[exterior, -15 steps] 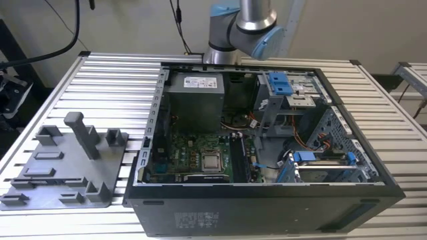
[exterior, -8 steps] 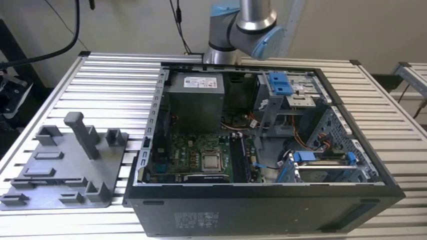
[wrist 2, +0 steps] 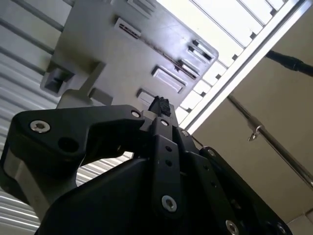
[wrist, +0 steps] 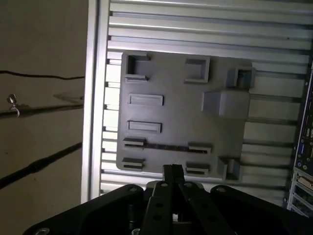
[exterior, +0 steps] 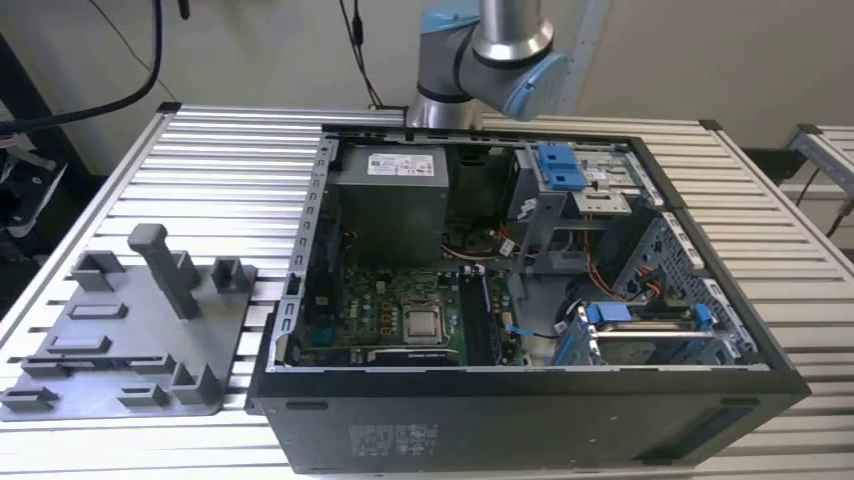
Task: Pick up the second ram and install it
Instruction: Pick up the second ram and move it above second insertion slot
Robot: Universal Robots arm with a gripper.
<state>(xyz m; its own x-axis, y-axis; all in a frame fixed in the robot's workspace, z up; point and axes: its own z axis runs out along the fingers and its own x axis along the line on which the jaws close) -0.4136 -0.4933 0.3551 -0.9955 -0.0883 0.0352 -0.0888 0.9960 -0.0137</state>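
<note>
second ram [wrist: 166,146] edge-on in tray [wrist: 171,100], both wrist views | claw [wrist: 172,170] together | exterior view: open case [exterior: 534,405]

One computer case [exterior: 534,425], one tray [exterior: 134,345] (grey).

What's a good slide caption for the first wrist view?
Shut gripper aimed at the grey fixture tray on the slatted table.

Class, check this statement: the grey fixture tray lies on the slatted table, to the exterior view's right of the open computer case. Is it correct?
Not quite. The grey fixture tray does lie on the slatted table, but to the exterior view's left of the open computer case, not its right. The exterior view shows this.
</note>
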